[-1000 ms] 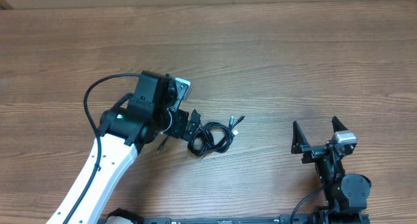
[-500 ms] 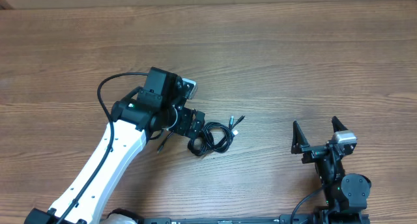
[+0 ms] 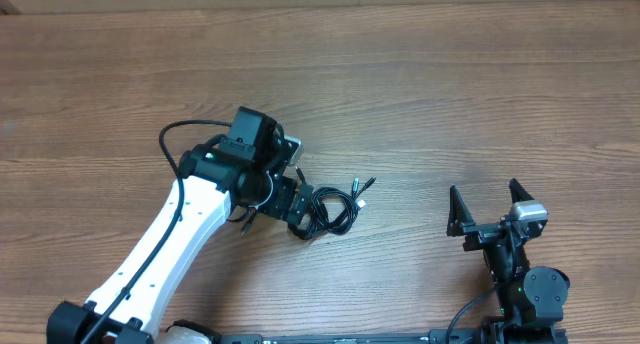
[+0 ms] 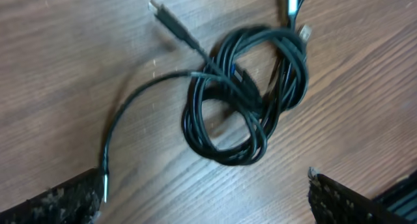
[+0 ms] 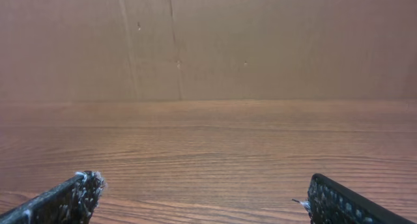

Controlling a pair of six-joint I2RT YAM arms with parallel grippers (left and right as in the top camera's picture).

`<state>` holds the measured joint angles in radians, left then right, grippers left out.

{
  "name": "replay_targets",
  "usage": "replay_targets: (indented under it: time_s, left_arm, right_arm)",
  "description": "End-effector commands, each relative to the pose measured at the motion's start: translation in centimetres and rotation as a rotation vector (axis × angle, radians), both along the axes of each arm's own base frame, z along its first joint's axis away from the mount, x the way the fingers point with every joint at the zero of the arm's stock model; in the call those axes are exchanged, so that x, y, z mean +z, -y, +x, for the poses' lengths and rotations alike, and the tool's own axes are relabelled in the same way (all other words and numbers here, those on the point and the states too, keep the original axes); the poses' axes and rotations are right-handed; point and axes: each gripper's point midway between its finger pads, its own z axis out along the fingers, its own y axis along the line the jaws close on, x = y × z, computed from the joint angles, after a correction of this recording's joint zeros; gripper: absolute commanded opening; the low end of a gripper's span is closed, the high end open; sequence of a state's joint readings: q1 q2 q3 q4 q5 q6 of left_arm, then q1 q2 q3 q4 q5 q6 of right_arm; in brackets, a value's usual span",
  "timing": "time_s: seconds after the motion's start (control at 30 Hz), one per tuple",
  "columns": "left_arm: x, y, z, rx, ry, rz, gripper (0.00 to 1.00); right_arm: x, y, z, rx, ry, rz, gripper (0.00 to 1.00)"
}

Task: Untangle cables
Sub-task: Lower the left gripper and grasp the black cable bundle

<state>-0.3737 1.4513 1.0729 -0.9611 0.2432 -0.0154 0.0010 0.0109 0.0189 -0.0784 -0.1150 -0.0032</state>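
While lying on the wooden table [image 3: 450, 104], gathered into 1 tangle of thin black cables [image 3: 325, 212], left of centre and toward the near edge in the overhead view, just in front of the left gripper [image 3: 300, 206]. Stretched on a long axis from lower left to upper right in that view, with 3 plug ends [image 3: 362, 187] sticking out at the upper-right end and pointing up and to the right, away from the left arm [image 3: 170, 244]. Seen from the left wrist as several stacked loops [image 4: 260, 107] in a figure-8-like coil, likewise tilted from lower left to upper right. Counted there: 4 plug ends. 1 dark plug [image 4: 163, 15] on a strand reaching up and left. 2 at the top right [image 4: 291, 2], 1 of them pale-tipped. 1 white-tipped end [image 4: 104, 185] on a long single strand curving down to the left, right beside the left fingertip [image 4: 58, 198]; touching or not, cannot tell. Number of separate cords inside the coil: cannot tell. Left gripper spread wide and holding nothing, 1 finger at each lower corner of the wrist view, coil on the table ahead of and between them. Right gripper [image 3: 487, 206] well apart from the cables, at the table's right near side, also spread wide and holding nothing, its 2 fingers [image 5: 65, 198] over bare wood. In all: 2 grippers, 1 tangle.
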Motion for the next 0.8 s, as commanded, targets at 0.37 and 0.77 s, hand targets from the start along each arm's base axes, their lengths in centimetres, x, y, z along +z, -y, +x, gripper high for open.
replay_targets:
  time_s: [0.37, 0.77]
  left_arm:
    - [-5.3, -1.0, 0.0, 0.185, -0.202, 0.128, 1.00]
    - [-8.4, -2.2, -0.1, 0.199, -0.244, 0.239, 1.00]
  right_arm:
    - [-0.2, 0.1, 0.0, -0.006, 0.001, 0.003, 1.00]
    - [-0.2, 0.1, 0.0, -0.006, 0.001, 0.003, 1.00]
